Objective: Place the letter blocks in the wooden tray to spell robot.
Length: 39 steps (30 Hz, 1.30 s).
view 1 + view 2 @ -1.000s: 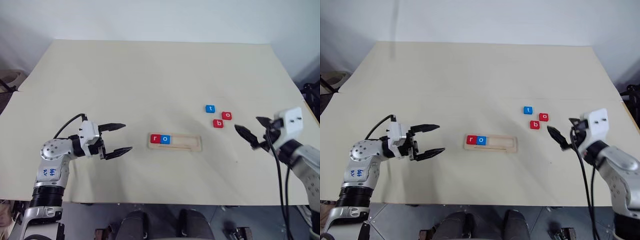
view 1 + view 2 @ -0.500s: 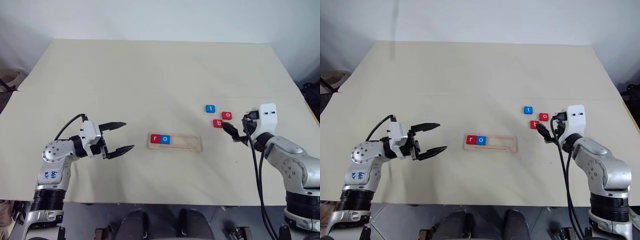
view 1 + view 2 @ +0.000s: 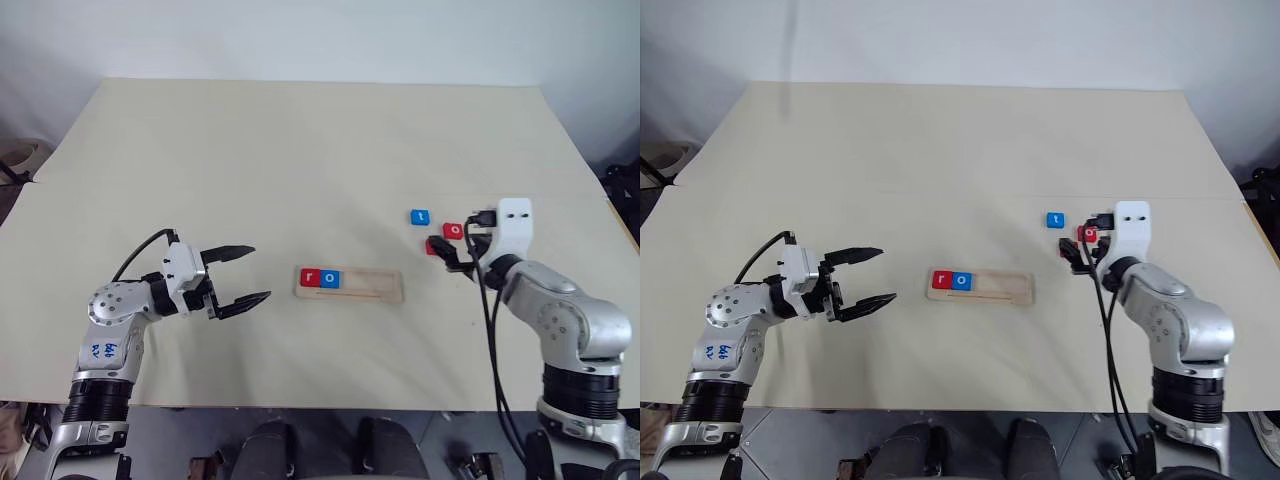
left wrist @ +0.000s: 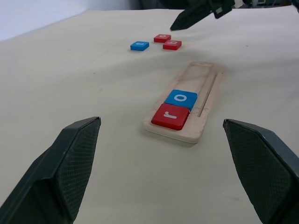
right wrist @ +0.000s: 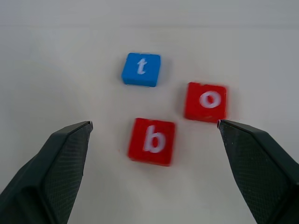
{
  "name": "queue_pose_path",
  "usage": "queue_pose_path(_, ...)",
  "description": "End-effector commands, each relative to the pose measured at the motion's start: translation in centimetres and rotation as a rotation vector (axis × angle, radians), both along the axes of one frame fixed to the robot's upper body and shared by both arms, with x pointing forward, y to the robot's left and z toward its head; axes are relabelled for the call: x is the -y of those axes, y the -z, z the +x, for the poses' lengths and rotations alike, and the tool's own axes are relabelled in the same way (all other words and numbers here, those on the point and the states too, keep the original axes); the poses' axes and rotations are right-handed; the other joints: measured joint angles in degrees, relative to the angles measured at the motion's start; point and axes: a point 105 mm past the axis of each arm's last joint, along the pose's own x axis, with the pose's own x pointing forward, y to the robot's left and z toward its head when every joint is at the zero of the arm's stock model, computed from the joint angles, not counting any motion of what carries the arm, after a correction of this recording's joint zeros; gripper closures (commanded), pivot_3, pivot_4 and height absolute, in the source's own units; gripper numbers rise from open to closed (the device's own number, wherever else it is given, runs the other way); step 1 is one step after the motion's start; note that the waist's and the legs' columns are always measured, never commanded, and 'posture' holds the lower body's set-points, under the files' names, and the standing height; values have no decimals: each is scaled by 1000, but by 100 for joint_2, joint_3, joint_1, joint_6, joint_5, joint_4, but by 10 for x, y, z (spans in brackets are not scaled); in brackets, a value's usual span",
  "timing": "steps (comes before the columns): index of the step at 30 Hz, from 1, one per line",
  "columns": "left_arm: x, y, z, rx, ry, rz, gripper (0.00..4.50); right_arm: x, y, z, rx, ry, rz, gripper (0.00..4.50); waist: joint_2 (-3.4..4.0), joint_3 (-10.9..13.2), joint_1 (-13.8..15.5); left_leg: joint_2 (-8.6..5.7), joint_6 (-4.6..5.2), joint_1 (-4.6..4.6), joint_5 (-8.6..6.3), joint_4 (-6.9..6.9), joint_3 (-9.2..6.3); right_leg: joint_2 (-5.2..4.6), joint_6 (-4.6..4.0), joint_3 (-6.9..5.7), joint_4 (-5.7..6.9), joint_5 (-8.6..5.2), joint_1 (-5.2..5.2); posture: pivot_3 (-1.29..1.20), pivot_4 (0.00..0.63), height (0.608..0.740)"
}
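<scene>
1. Wooden tray (image 3: 350, 284), lower centre of the head view: red r block (image 3: 310, 277) and blue first o block (image 3: 331, 279) fill its left end; the remaining slots are bare, so b is judged the next letter needed.
2. Loose blocks, right of centre on the table (image 3: 300, 150): blue t block (image 3: 420, 216), red second o block (image 3: 453, 230), red b block (image 5: 152, 141), close together and apart from the tray.
3. Right gripper (image 5: 154, 140): fingers spread wide, empty, aimed at the b block. A second earlier it sat further right, away from the cluster.
4. Left gripper (image 3: 245, 273): wide open, empty, lower left, unmoved, presumably waiting.
</scene>
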Motion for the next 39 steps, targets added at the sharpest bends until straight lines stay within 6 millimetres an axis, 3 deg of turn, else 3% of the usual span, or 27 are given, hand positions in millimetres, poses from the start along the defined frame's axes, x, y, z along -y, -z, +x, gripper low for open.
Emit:
queue_pose_path(1,1,-9,-5,38,10,-7,46,-5,-11,1,31,47,-27,0,0,0,-1,0,0,-1,0,0,1,0,0,2,0,0,-3,0,150,740)
queue_pose_path(15,5,-11,-11,46,1,-17,46,-13,9,19,-12,155,-26,0,1,0,-50,-1,0,-3,0,-6,4,0,0,5,1,0,-9,0,150,740)
queue_pose_path(18,6,-10,-12,44,5,-21,0,-14,14,23,-17,161,-37,578,1,0,-77,-1,0,-3,0,-8,3,1,0,4,2,0,-9,0,150,740)
queue_pose_path(25,8,-14,-10,56,15,-22,0,-10,20,20,-32,178,-62,2900,1,0,-137,1,-1,-2,1,-12,2,2,-1,3,1,-1,-9,0,150,740)
queue_pose_path(33,13,-13,-9,54,32,-28,0,-5,6,9,-9,177,-64,2900,2,0,-131,2,-1,-3,0,-12,0,2,-1,4,0,-1,-9,0,150,740)
queue_pose_path(39,17,-10,-7,38,64,-27,0,1,3,-28,-26,182,-66,2900,3,0,-116,6,-1,-9,0,-14,-2,1,-1,4,-3,-1,-12,0,150,740)
